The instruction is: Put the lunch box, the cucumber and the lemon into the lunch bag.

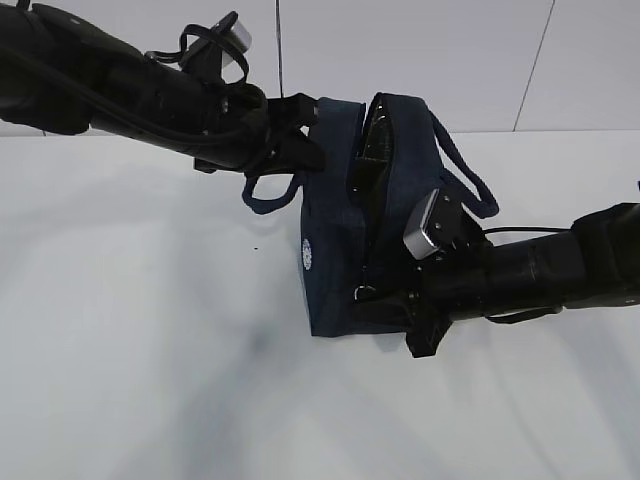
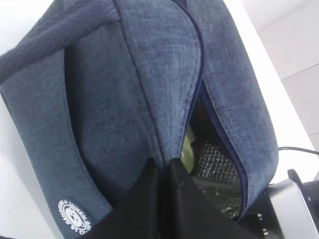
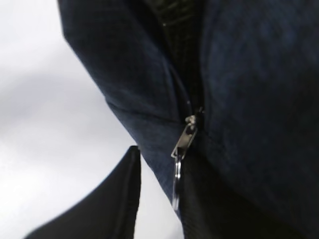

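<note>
Navy lunch bag (image 1: 335,260) at frame centre, left gripper (image 1: 300,150) clamped together on its upper-left edge, right gripper (image 1: 400,305) at lower right beside the zipper pull (image 3: 182,144), jaw state unclear

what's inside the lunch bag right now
Through the open zipper of the lunch bag, the left wrist view shows silvery quilted lining and a sliver of something pale green, too little to identify. The fabric covers the rest, so the other contents cannot be seen.

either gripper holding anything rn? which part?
Left gripper is shut on the lunch bag, pinching fabric at its top edge. Right gripper is at the zipper pull; a grip can't be told.
</note>
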`<state>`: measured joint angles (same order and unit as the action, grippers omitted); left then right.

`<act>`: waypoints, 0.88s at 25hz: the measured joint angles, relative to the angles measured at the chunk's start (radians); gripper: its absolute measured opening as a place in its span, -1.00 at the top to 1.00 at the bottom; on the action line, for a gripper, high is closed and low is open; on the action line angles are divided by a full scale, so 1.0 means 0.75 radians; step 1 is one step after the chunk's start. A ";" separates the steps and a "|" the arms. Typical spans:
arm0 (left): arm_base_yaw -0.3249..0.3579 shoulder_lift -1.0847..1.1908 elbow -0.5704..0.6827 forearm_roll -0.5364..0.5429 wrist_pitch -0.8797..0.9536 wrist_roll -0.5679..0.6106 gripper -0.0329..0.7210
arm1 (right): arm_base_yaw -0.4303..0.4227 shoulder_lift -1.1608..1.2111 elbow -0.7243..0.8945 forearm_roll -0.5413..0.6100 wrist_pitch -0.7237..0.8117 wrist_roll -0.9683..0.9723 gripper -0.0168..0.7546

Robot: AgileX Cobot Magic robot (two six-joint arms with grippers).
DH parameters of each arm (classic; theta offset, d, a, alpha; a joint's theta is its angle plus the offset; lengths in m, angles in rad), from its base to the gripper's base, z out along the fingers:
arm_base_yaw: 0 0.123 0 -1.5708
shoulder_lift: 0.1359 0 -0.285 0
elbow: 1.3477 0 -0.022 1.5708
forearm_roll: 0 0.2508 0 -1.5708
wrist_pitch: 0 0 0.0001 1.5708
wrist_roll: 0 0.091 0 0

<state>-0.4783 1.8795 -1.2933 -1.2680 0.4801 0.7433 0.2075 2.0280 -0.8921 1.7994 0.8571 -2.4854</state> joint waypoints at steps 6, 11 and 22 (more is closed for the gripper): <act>0.000 0.000 0.000 0.000 0.000 0.000 0.93 | 0.000 0.000 0.000 0.000 0.000 0.000 0.44; 0.000 0.000 0.000 0.000 0.000 0.000 0.93 | 0.000 0.000 0.000 0.000 -0.016 0.000 0.44; 0.000 0.000 0.000 0.000 0.000 0.000 0.93 | 0.000 0.000 0.000 0.000 -0.042 0.000 0.44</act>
<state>-0.4783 1.8795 -1.2933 -1.2680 0.4801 0.7433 0.2075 2.0280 -0.8921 1.7994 0.8259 -2.4854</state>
